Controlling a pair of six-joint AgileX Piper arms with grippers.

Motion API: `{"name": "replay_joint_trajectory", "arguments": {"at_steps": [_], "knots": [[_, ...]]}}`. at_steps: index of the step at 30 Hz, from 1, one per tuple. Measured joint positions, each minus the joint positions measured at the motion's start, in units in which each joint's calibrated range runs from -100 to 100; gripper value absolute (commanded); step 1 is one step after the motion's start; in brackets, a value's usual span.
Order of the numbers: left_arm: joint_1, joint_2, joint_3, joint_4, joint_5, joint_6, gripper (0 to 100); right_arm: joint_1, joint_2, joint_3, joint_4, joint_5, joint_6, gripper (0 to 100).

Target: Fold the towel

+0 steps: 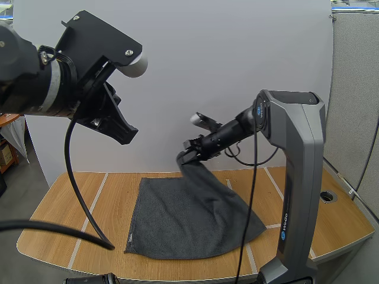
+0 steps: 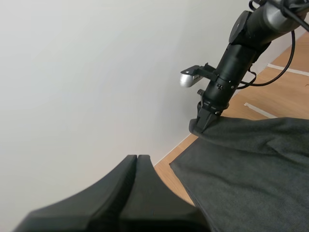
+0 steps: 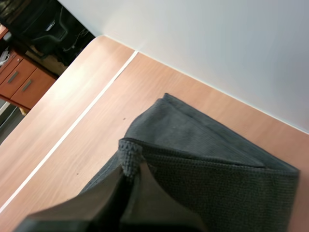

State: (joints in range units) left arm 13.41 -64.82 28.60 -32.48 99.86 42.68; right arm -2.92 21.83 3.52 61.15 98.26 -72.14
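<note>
- Right gripper (image 3: 129, 168) — tips pinch one corner of the grey towel (image 3: 217, 183), lifted above the table (image 3: 72, 121).
- Beneath it, the rest of the towel drapes down and lies spread.
- Left gripper (image 2: 136, 158) — fingers together on nothing, raised well apart from the towel.

A table (image 1: 59, 207) with a light wooden top and rounded corners is seen. Its top is marked with thin white lines (image 1: 99, 190), which run from the far edge to the near edge, and shorter ones are found on the right part. A round hole (image 1: 327, 196) is set into the top near the right edge. One dark grey towel (image 1: 177, 219) is laid on the middle of the table. Its left part is spread flat on the wood, and a small tag is seen at its left edge near the front corner. Its far right corner is lifted off the table, so the cloth there hangs in a slope down to the top.
</note>
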Motion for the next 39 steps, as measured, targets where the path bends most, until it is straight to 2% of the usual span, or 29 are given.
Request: {"name": "replay_joint_trajectory", "arguments": {"at_steps": [3, 13, 24, 39], "knots": [[0.00, -2.7, 0.0, 1.1, 0.0, -0.9, 0, 3.3, -0.3, 0.0, 0.0, -0.6, 0.6, 0], [0.00, -3.7, 0.0, 1.8, 0.0, -2.6, 0, 5.4, -0.3, 0.0, 0.0, -6.6, 0.6, 0], [0.00, -3.7, 0.0, 5.8, 0.0, -6.4, 0, 8.3, -0.3, 0.0, 0.0, -15.8, 0.6, 0], [0.00, -3.7, 0.0, 5.8, 0.0, -9.6, 0, 13.4, -0.2, 0.0, -1.6, -35.6, 1.6, 0]]}}
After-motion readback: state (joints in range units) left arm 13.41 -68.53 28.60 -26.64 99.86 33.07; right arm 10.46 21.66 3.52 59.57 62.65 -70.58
